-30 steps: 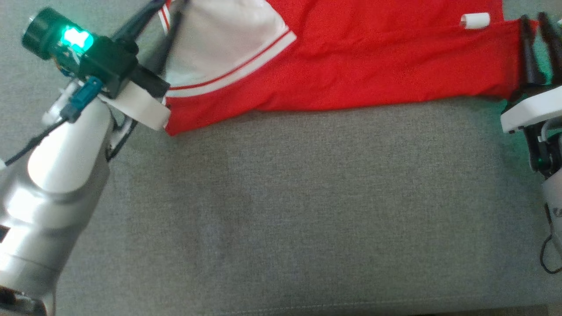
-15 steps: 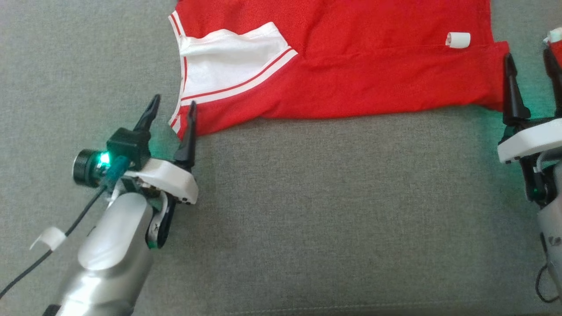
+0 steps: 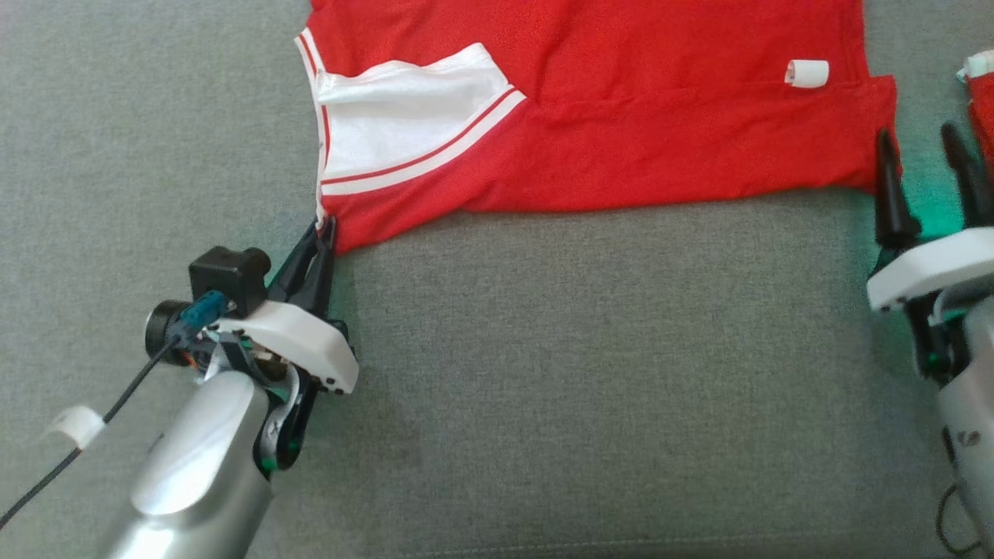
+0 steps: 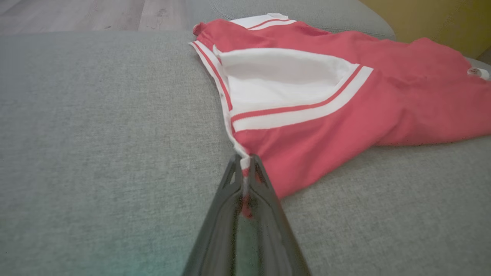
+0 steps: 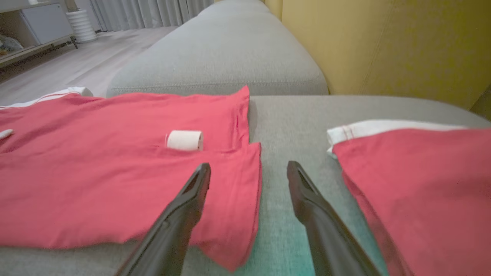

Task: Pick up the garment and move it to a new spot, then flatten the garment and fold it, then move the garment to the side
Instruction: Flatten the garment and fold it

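Observation:
A red garment (image 3: 621,132) with white striped trim lies spread on the grey cushion (image 3: 582,373), with a white panel (image 3: 396,116) near its left end. My left gripper (image 3: 324,230) is shut on the garment's near left corner; the left wrist view shows the trimmed corner (image 4: 245,165) pinched between the dark fingers. My right gripper (image 3: 920,151) stands open at the garment's near right corner, one finger (image 5: 191,195) over the red cloth (image 5: 115,184), the other (image 5: 303,191) over bare cushion. A small white tag (image 3: 806,73) sits on the garment.
A second red cloth with white trim (image 5: 414,180) lies to the right of my right gripper, its edge at the head view's border (image 3: 980,85). Behind the cushion rises yellow upholstery (image 5: 383,46). Wooden floor (image 4: 96,15) lies beyond the cushion's edge.
My left gripper drew back from the white panel to the near left corner, opened, then shut on it. My right gripper opened wider at the right edge and now stands open.

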You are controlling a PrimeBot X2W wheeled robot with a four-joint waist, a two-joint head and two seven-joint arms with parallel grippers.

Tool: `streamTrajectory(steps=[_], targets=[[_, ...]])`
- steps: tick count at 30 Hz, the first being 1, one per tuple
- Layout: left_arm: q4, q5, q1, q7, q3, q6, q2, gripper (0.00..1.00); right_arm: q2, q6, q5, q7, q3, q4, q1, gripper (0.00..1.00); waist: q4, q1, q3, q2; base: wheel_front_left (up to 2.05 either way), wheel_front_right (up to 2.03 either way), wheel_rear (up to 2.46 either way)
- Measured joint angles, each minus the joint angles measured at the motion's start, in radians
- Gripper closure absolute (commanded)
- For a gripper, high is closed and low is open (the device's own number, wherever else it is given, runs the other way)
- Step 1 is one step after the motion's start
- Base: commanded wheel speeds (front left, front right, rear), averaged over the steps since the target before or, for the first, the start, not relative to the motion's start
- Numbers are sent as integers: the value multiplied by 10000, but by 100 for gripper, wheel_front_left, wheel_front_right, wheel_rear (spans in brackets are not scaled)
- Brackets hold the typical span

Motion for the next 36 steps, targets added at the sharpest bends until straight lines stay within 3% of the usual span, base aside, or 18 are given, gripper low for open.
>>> streamTrajectory(steps=[5, 6, 8, 14, 19, 27, 36], targets=[[-527, 52, 22, -40, -23, 6, 261, 100, 142, 0, 535, 153, 311, 1216, -45, 0, 108, 0, -48, 0, 0, 0, 0], [-616, 59, 23, -44, -23, 8, 316, 100, 182, 0, 662, 316, 437, 1436, -89, 9, 123, 0, -58, 0, 0, 0, 0], [-698, 155, 19, -42, -23, 33, 397, 100, 278, 0, 968, 466, 627, 1657, -285, 100, 147, -1, -82, 0, 0, 0, 0], [-930, 249, 29, -33, -46, 96, 623, 100, 178, 0, 1847, 673, 1432, 1814, -633, 100, 215, 0, -290, 0, 0, 0, 0], [-1187, 115, 514, -31, -44, 94, 709, 100, -570, 0, 2303, 660, 2130, 1547, -220, 100, 266, 0, -674, 0, 0, 0, 0], [-2077, -412, 2458, -4, -104, 94, 999, 100, -1404, 0, 2968, 347, 2621, 320, 1835, 100, 285, -2, -1421, 0, 0, 0, 0], [-3070, -646, 4542, -44, -366, 525, 1183, 100, -1921, 0, 3122, 209, 2307, -1229, 4221, 100, 289, -2, -1778, 0, 0, 0, 0]])
